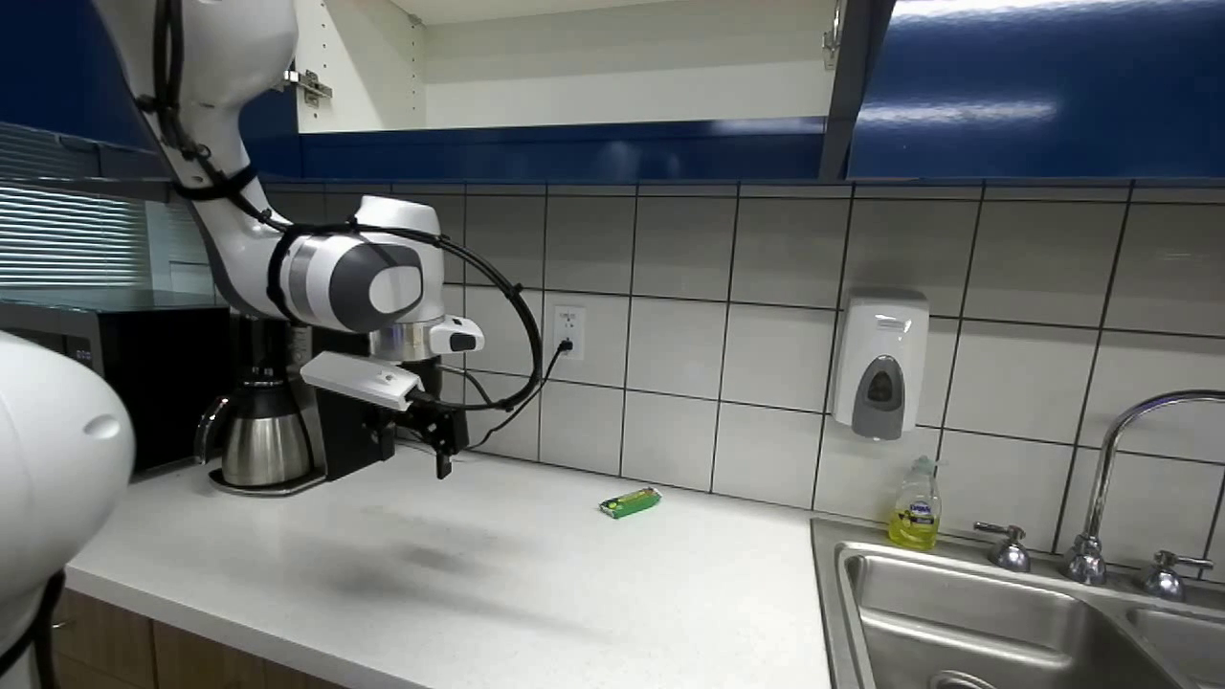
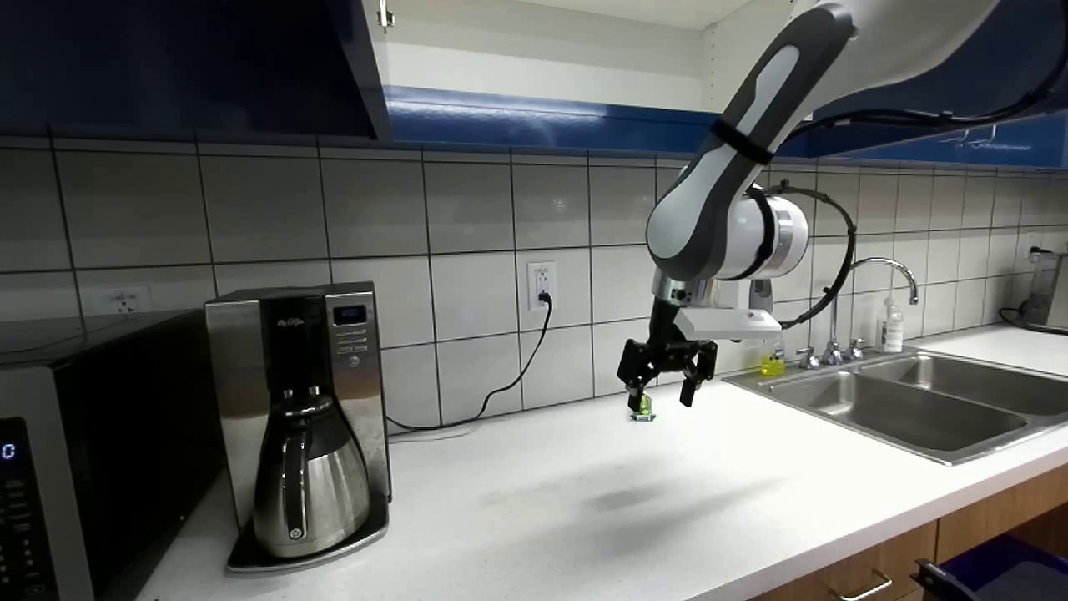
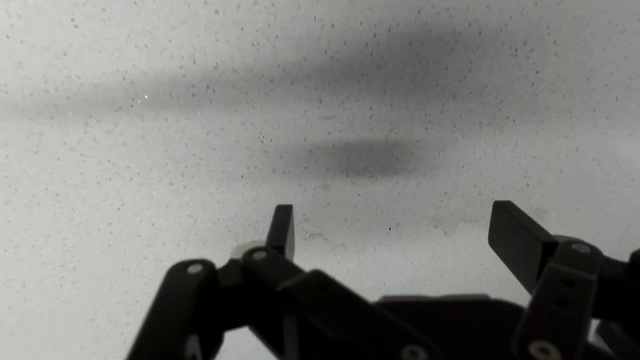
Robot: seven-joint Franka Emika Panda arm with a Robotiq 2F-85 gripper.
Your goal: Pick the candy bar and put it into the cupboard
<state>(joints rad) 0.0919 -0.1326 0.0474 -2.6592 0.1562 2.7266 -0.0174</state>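
In an exterior view the pincer (image 2: 662, 399), jaws apart, partly hides the green candy bar (image 2: 645, 408) lying on the table (image 2: 501, 517); both exterior views cut off the top of the cupboard (image 1: 612, 91).

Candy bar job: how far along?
Done: cupboard stands open. In hand: nothing; the gripper hangs open and empty above the counter. Left: grasp the green-wrapped bar, presumably our target, lying on the counter, then put it in the cupboard.

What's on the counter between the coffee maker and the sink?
A green packet and, nearer the coffee maker, a black cord from the outlet; both exterior views show them.
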